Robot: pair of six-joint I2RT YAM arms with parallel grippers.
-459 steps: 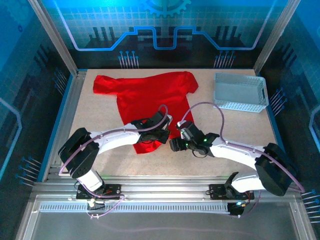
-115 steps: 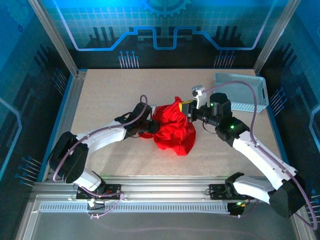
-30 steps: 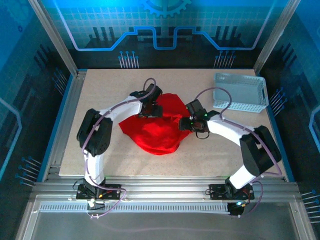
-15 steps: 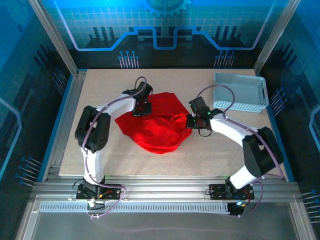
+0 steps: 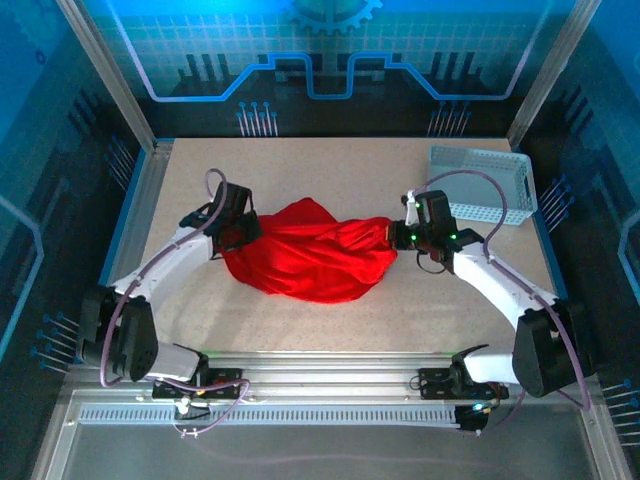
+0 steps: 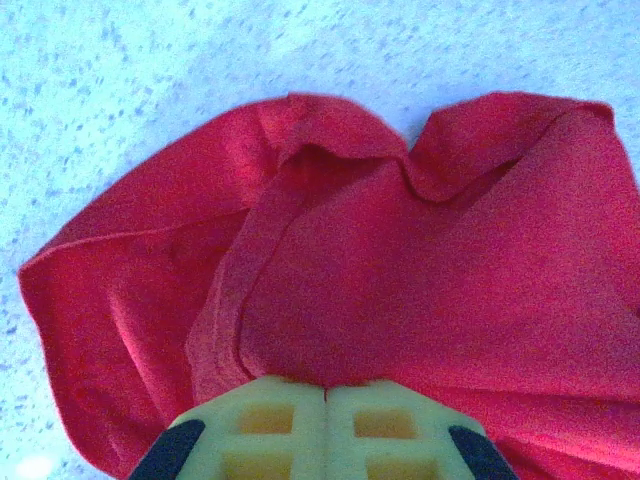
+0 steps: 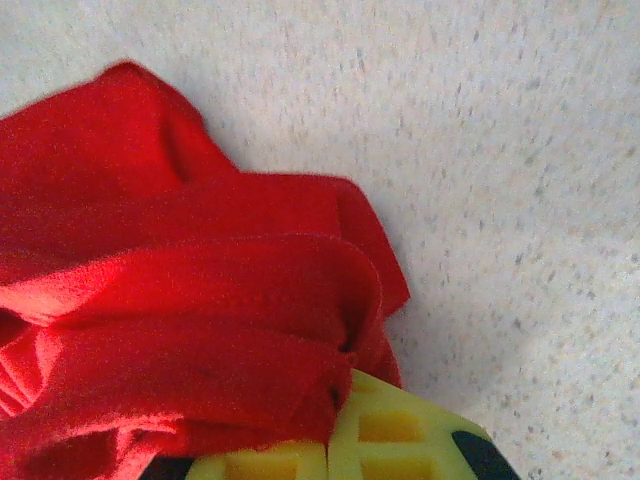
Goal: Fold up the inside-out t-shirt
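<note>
The inside-out t-shirt (image 5: 305, 260) is a bright red bunched cloth stretched across the middle of the table between both arms. My left gripper (image 5: 243, 232) is shut on the t-shirt's left end; in the left wrist view the red cloth (image 6: 400, 260) runs out from between the pale fingers (image 6: 270, 425), which are pressed together. My right gripper (image 5: 397, 235) is shut on the t-shirt's right end, where thick red folds (image 7: 180, 330) bunch up against its yellow fingers (image 7: 400, 435). The cloth sags in rumpled folds toward the near side.
A white mesh basket (image 5: 482, 182) stands at the back right of the tan table (image 5: 330, 165), a short way beyond the right arm. Metal frame rails (image 5: 130, 220) border the table on the left and near sides.
Both grippers closed on the cloth and moved apart, the left one leftward and the right one rightward, pulling the crumpled t-shirt out into a wider band.
</note>
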